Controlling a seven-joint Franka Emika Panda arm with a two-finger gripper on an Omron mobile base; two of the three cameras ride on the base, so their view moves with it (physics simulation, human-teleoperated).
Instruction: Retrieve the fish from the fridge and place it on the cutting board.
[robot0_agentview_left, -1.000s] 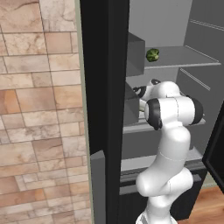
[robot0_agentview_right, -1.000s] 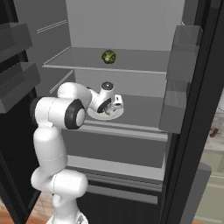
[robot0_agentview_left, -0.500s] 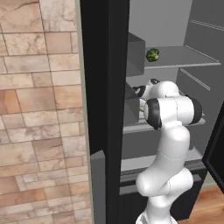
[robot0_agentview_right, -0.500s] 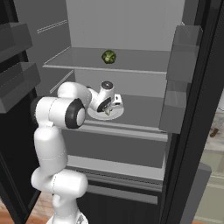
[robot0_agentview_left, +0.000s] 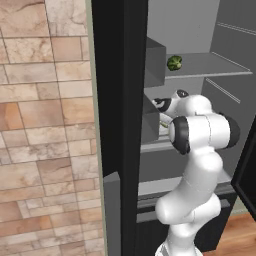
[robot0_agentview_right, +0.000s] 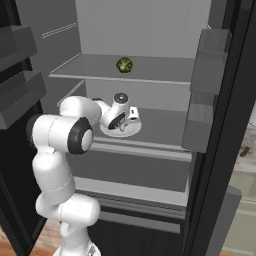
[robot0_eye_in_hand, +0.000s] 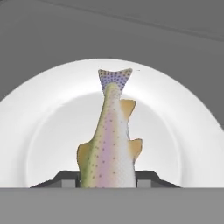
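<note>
Hand view: the fish (robot0_eye_in_hand: 109, 144) lies lengthwise on a white plate (robot0_eye_in_hand: 39, 113), tail pointing away from the camera, its body running down between the two dark finger tips.
End effector: the end effector (robot0_eye_in_hand: 106, 183) is clamped on the fish at mid-body, one finger tip on each flank.
Fish location: on the plate, which sits on the middle shelf (robot0_agentview_right: 165, 125) inside the fridge (robot0_agentview_right: 150, 30); not yet lifted, as far as can be judged.
Right base view: the arm reaches in over the plate with the end effector (robot0_agentview_right: 121, 126) down at it; a round green item (robot0_agentview_right: 124, 64) rests on the shelf above, well apart.
Left base view: the wrist is partly hidden behind the grey door bin.
Handling: probably light, slender and smooth-skinned, so likely slippery; the body tapers toward the tail, so a grip there could slide off.
Where to hold: across the thickest part, ahead of the visible fins, as now.
Risk: swinging or slipping out on withdrawal past the shelf edge.
</note>
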